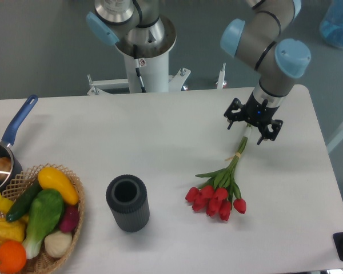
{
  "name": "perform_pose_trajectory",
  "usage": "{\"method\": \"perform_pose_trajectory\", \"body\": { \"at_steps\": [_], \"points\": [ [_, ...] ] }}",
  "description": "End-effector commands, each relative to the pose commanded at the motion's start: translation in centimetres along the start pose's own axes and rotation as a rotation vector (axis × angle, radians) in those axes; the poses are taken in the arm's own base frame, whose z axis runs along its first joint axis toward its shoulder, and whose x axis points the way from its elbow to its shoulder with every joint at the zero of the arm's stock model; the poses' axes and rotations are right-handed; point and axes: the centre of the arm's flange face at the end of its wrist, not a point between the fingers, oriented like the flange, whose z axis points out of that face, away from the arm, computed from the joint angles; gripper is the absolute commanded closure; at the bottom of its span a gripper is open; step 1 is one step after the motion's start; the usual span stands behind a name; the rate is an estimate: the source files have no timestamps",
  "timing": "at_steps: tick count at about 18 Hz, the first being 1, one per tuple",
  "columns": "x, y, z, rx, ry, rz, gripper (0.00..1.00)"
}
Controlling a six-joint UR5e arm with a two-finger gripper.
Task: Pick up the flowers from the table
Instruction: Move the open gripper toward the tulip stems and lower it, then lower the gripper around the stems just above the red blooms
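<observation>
The flowers [217, 197] are a bunch of red tulips lying on the white table [160, 137] right of centre. The blooms point toward the front edge, and the long green stems [238, 154], tied by a pale band, run up and to the right. My gripper [252, 127] is low over the far tip of the stems, pointing down. Its black jaws stand spread on either side of the stem ends. The stem tip disappears under the gripper body, so any contact is hidden. The bunch rests flat on the table.
A dark ribbed cylindrical vase [127, 202] stands upright left of the flowers. A wicker basket [74, 188] of colourful vegetables sits at the front left corner, with a blue-handled pot [6, 154] behind it. The robot's white base column [146, 63] stands at the table's back edge.
</observation>
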Motion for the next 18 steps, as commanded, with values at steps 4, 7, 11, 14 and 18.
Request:
{"method": "perform_pose_trajectory", "body": {
  "at_steps": [4, 7, 11, 14, 18],
  "points": [
    [0.1, -0.6, 1.3, -0.006, 0.020, 0.008, 0.00],
    [0.1, -1.2, 1.8, 0.012, 0.017, 0.005, 0.00],
    [-0.2, -1.7, 2.2, 0.039, 0.005, 0.013, 0.00],
    [-0.7, -2.3, 3.1, 0.074, 0.005, 0.022, 0.00],
    [-0.7, -2.7, 3.6, 0.071, 0.009, 0.032, 0.00]
  ]
}}
